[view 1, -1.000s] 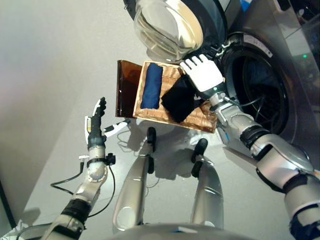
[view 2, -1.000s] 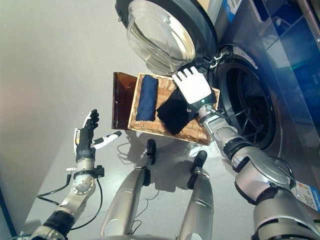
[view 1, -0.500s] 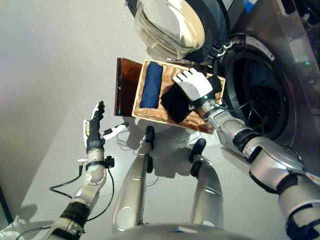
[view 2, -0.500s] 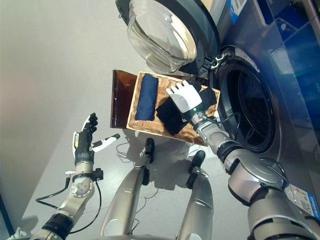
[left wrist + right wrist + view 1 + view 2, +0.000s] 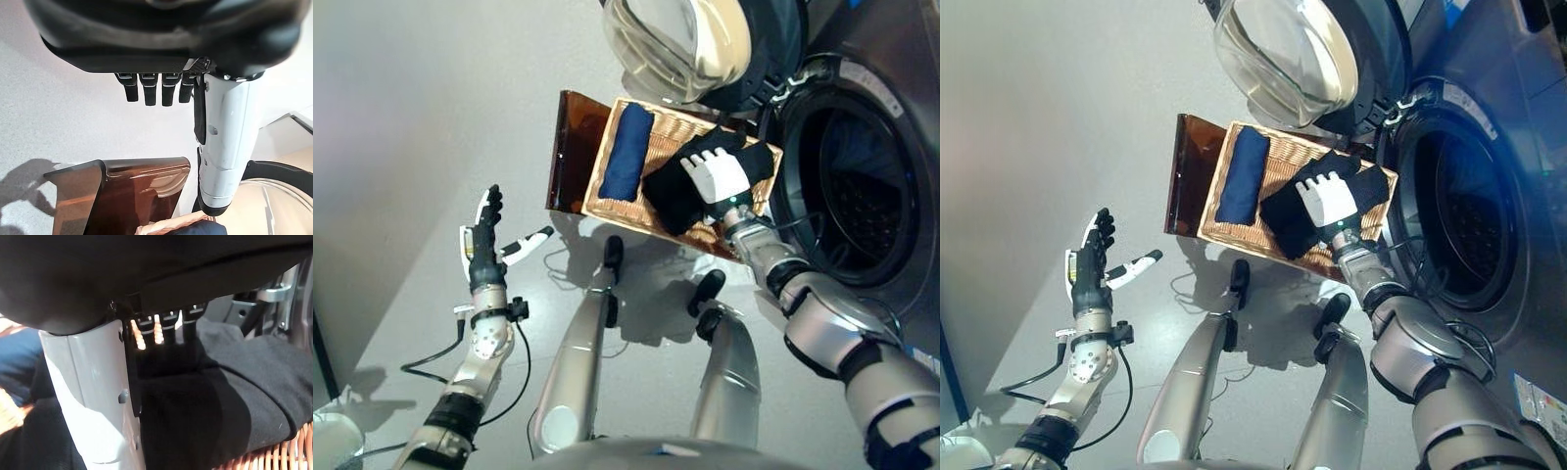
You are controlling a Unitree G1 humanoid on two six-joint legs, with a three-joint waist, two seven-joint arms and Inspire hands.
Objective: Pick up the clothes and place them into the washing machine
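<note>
The right hand [image 5: 718, 179], white-backed with dark fingers, lies on the crumpled black garment [image 5: 677, 199] in the rectangular woven wicker basket [image 5: 1278, 168]; its fingers reach down into the cloth, but they are straight, not curled round it. The black garment is soft and bunched, filling the end of the basket nearest the front-loading washing machine's open drum [image 5: 857, 201]. At the basket's far end from the machine lies a neatly rolled navy-blue cloth [image 5: 1242, 175]. The machine's round glass door [image 5: 677, 44] hangs open just beyond the basket. The left hand [image 5: 485, 241] is held up over the grey floor, well away from the basket, fingers straight and empty.
</note>
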